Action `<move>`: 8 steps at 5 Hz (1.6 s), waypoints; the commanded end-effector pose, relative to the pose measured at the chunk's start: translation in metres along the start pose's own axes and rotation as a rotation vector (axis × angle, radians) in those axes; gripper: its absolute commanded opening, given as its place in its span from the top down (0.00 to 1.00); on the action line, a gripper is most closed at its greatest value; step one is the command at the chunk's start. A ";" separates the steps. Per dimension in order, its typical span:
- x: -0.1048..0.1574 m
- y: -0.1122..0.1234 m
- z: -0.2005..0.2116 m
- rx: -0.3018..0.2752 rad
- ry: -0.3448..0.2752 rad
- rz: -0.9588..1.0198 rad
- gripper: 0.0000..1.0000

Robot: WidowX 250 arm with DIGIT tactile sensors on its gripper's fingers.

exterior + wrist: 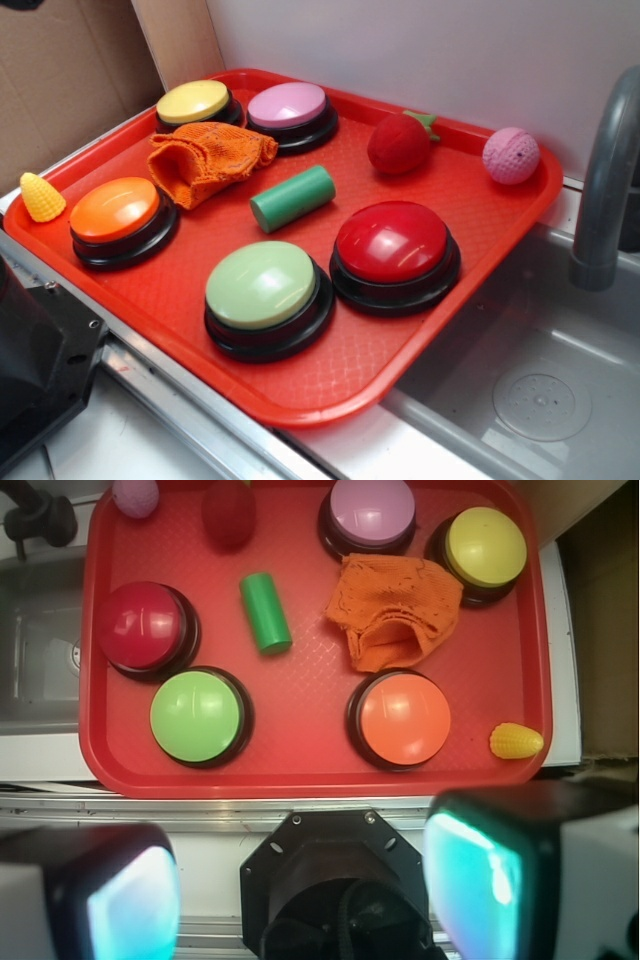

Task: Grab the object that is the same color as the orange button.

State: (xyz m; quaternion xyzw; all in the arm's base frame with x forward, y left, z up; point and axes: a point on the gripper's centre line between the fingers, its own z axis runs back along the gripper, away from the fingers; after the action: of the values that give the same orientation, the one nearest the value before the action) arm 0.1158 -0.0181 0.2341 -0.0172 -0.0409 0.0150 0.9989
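The orange mesh cloth pouch (208,160) lies wrinkled on the red tray (400,375), between the yellow button and the orange button (118,212). In the wrist view the pouch (392,610) sits just above the orange button (402,718). My gripper (305,890) is high above the robot base, short of the tray's near edge, with its jaws wide apart and nothing between them. The gripper itself is not seen in the exterior view.
The tray also holds a yellow button (195,102), pink button (290,108), green button (262,290), red button (392,245), green cylinder (291,198), red strawberry (400,142) and pink ball (510,155). A yellow corn toy (41,197) sits at the tray's left edge. A sink and faucet (600,190) are at right.
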 end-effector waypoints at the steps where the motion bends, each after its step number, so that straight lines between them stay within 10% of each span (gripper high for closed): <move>1: 0.000 0.000 0.000 0.000 0.000 0.000 0.00; 6: 0.069 0.101 -0.126 -0.032 -0.071 0.688 0.00; 8: 0.088 0.117 -0.164 0.046 -0.090 0.780 0.00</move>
State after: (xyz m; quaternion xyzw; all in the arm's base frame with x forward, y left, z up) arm 0.2136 0.0916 0.0679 -0.0104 -0.0592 0.3979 0.9155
